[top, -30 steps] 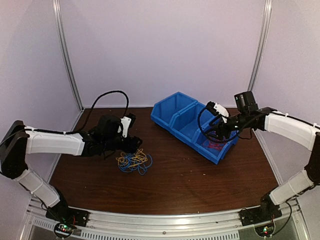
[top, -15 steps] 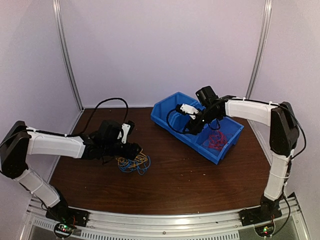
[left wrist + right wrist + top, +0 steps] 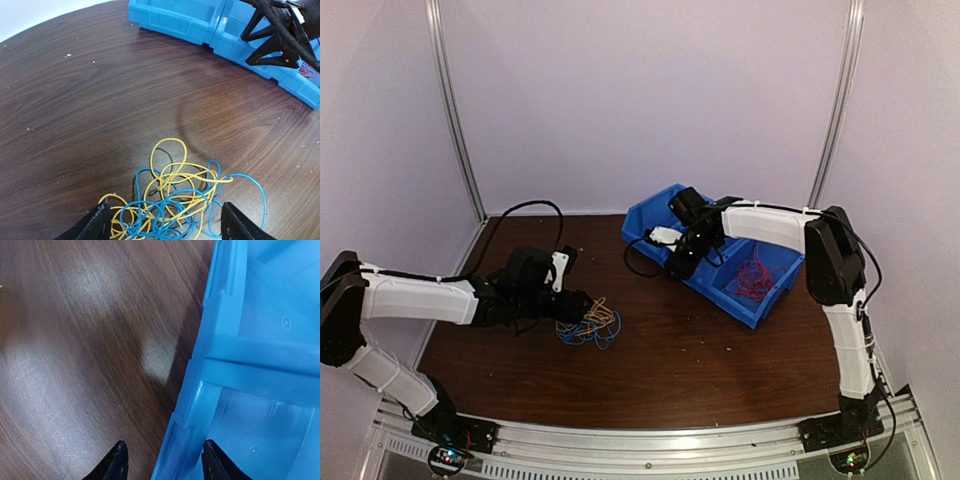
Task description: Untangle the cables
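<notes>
Currently, the left gripper is spread wide. Its two black fingertips stand on either side of the near part of a tangle of yellow and blue cables. In the left wrist view no strand is pinched between the fingertips. Whether they touch the wood cannot be told.

The tangle lies on the brown table, left of centre in the top view, directly at the left gripper. The loops overlap and interlock; one yellow loop and one blue loop extend outward from the bunch.

A second group of cables, red, lies in the rightmost compartment of the blue bin. It is well apart from the yellow and blue tangle.

The right gripper is positioned at the bin's near wall, towards its left end. In the right wrist view the right gripper is released and carries nothing. One fingertip is over the table and the other over the bin, straddling the wall beside a compartment divider.
</notes>
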You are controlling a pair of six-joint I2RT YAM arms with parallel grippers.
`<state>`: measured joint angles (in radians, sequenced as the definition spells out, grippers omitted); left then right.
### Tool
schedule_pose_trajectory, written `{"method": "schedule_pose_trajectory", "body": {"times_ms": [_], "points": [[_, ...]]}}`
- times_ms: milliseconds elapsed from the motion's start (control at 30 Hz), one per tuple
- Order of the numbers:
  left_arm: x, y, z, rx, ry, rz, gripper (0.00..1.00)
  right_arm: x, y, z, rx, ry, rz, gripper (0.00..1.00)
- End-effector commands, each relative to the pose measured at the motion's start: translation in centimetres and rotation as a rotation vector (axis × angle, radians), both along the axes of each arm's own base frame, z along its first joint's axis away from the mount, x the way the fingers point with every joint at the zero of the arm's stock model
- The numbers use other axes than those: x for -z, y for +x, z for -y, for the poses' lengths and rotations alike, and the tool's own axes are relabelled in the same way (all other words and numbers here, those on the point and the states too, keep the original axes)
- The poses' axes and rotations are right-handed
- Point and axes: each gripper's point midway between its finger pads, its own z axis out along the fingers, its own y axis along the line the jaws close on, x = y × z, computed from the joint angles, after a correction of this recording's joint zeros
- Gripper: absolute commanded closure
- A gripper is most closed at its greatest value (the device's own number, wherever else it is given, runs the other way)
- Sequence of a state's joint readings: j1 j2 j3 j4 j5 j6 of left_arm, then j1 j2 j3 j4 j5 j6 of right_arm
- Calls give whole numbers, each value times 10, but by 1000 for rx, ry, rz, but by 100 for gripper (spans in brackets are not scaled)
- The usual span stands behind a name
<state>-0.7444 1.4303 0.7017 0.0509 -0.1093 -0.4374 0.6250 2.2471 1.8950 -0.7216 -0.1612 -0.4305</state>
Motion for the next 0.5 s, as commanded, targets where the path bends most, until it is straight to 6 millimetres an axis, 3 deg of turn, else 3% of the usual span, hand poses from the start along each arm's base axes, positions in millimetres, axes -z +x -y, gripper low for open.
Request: {"method": "schedule_pose_trajectory", "body": {"times_ms": [0, 333, 467], "points": [[-8, 6, -6, -32, -14, 37, 24, 4, -14, 19, 26, -55, -19, 51], [7, 12, 6, 1, -20, 30, 26, 1, -74, 44, -30, -42, -40, 65], [22, 14, 9, 10, -4, 16, 27, -7, -94, 56, -38, -23, -25, 64]]}}
